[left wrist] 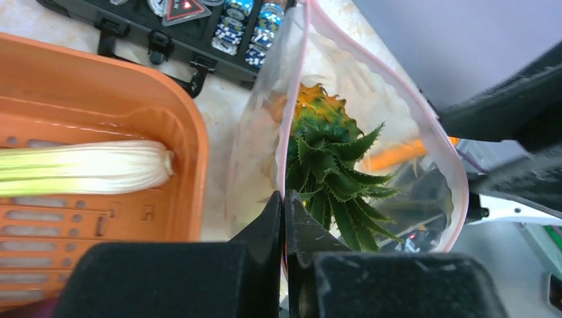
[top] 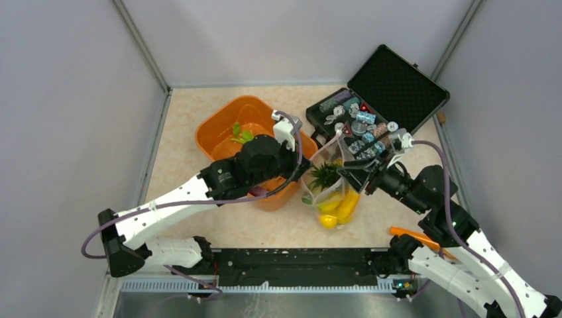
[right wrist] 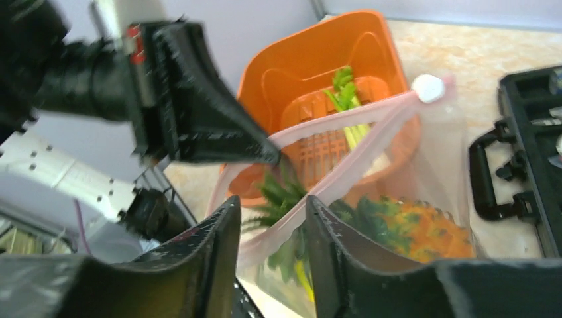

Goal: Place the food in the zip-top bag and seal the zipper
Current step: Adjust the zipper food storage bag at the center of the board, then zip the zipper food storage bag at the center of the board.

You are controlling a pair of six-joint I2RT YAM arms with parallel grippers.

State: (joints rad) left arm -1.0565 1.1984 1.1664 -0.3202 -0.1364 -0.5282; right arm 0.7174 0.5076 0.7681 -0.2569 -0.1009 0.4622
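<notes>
Zip-top bag [top: 335, 199] stands open-mouthed on the table [top: 199, 126], just beside the orange tub [left wrist: 99, 73]; left gripper [left wrist: 283, 209] is pressed together on the zipper [right wrist: 344, 116] at the tub-side rim; right gripper [right wrist: 272, 205] has its fingers apart, the strip passing between them; pineapple [left wrist: 328, 152], banana [top: 348, 204] and lemon [top: 328, 220] sit inside the bag; leafy stalk [left wrist: 86, 175] lies in the tub.
</notes>
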